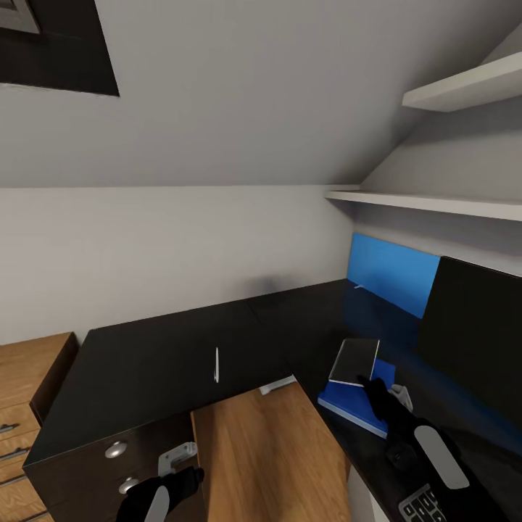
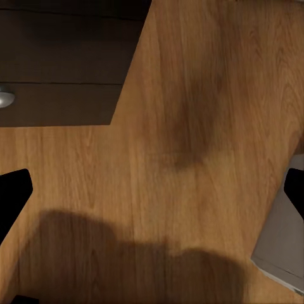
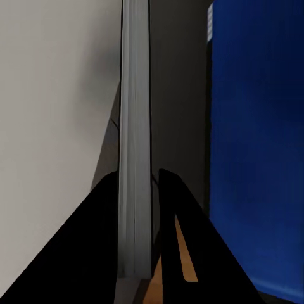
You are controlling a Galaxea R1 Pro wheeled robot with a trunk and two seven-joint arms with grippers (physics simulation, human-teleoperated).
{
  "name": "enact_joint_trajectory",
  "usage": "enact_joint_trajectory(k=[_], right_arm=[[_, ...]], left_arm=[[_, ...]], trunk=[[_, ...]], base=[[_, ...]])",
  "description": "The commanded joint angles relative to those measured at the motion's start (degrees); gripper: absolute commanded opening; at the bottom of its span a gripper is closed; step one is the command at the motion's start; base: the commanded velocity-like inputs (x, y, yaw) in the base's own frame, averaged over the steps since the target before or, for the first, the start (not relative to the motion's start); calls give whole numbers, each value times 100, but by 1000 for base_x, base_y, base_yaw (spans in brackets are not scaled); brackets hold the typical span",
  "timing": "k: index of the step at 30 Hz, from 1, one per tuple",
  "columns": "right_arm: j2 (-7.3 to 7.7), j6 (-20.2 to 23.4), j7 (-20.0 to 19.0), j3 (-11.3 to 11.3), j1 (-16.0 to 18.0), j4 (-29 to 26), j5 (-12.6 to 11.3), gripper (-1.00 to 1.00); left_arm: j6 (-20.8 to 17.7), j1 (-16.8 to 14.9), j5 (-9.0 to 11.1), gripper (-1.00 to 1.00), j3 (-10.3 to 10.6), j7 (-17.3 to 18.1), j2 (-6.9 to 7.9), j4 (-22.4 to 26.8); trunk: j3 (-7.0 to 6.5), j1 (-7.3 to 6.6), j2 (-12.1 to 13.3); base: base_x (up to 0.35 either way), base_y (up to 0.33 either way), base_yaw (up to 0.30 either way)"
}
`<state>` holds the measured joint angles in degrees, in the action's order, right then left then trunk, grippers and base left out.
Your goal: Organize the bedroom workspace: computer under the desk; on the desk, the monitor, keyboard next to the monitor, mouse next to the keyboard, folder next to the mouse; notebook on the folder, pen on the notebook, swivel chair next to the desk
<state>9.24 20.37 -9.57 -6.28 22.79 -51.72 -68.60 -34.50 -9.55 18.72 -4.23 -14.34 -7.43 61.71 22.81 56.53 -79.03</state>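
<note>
Left gripper (image 1: 190, 480) low by the desk (image 1: 152, 370) drawers, jaws apart and empty; pen (image 1: 216, 364) lying on the black top; right gripper (image 1: 371, 388) clamped on the notebook (image 1: 354, 360), tilted over the blue folder (image 1: 357, 406).

In front of me the desk (image 1: 145, 362) spreads its glossy black top in an L. The white pen (image 1: 216, 364) lies alone on its left wing. On the right wing lies the blue folder (image 1: 353, 406), the monitor (image 1: 475, 341) just beyond it.
</note>
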Motion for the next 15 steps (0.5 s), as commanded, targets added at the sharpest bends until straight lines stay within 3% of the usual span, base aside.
enact_joint_trajectory(k=[1, 15], right_arm=[[-1, 37, -10, -14, 3, 1, -31, -100], [-3, 30, -43, -14, 6, -5, -31, -100]], left_arm=[[-21, -3, 61, 100, -8, -42, -4, 8], [-22, -1, 61, 100, -8, -42, -4, 8]], trunk=[[7, 0, -4], [7, 0, -4]], base=[[0, 0, 0], [0, 0, 0]])
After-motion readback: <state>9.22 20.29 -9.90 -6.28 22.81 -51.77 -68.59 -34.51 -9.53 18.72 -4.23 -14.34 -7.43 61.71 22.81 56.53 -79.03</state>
